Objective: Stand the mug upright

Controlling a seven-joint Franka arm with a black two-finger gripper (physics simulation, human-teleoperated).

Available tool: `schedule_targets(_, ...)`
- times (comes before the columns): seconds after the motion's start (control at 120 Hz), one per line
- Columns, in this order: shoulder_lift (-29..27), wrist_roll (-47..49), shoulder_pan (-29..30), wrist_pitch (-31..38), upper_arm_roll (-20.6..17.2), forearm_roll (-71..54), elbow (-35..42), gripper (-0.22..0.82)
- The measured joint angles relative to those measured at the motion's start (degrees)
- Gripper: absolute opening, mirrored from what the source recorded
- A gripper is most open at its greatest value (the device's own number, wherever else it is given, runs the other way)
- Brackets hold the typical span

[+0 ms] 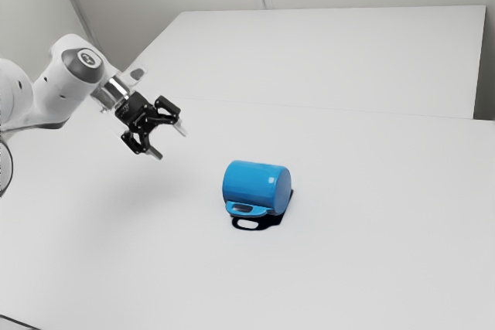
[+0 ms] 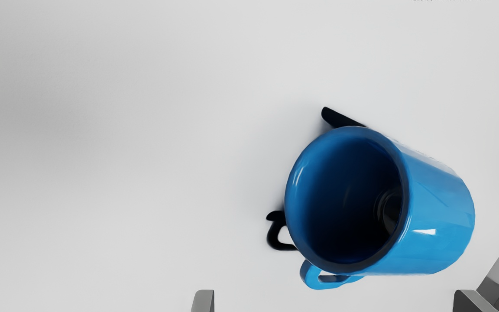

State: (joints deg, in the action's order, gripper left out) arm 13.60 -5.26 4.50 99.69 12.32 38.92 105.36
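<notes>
The hand [image 1: 173,143] hangs above the bench [image 1: 356,268], its fingers spread wide with nothing between them, tips cut off in the wrist view. The blue mug [image 1: 255,184] lies on its side, below and ahead of the hand, its inner depths lost in darkness!

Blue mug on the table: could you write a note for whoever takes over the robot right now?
Gripper: open, empty, raised, to the exterior view's left of the mug.
Mug: on its side on the table, mouth toward the exterior view's left, base toward that view's right; handle on the side nearer that camera.
Done: the mug is not upright yet.
Left: grasp it, turn it onto its base, release.
</notes>
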Motion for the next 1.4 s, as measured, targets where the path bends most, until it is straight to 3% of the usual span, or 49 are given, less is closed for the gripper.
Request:
schedule_targets(0.292,7.06,-0.04,-0.58,2.09,-0.99,14.03,0.18,0.60)
schedule_targets(0.925,9.56,0.08,-2.05,5.41,-7.98,32.69,5.29,0.60)
schedule_targets(1.075,9.63,0.25,-2.09,6.03,-8.09,32.20,5.23,0.22)
schedule_targets(1.158,9.62,0.34,-2.22,6.25,-8.17,31.56,5.23,0.06)
schedule_targets(1.275,9.57,0.48,-2.63,6.75,-8.29,30.99,5.18,-0.04)
schedule_targets(1.4,9.31,0.75,-3.25,7.61,-8.36,30.63,4.60,-0.08)
